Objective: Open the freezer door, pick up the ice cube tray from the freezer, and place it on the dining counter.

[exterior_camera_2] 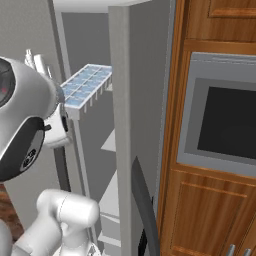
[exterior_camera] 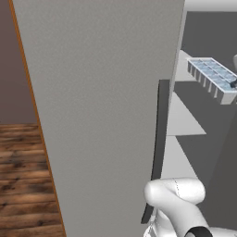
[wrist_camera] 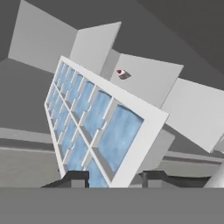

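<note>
Tray: ice cube tray (exterior_camera: pixel 213 77) roughly level, long axis running away from the hand into the freezer (exterior_camera_2: pixel 95 150).
Fingers: fingers (wrist_camera: pixel 74 179) pinch its near short end.

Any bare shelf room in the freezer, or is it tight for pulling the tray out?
White shelves below the ice cube tray look bare but for a small red-and-white item. Tight spot: the tray, held by the gripper, sits between the freezer door and the grey side wall.
</note>
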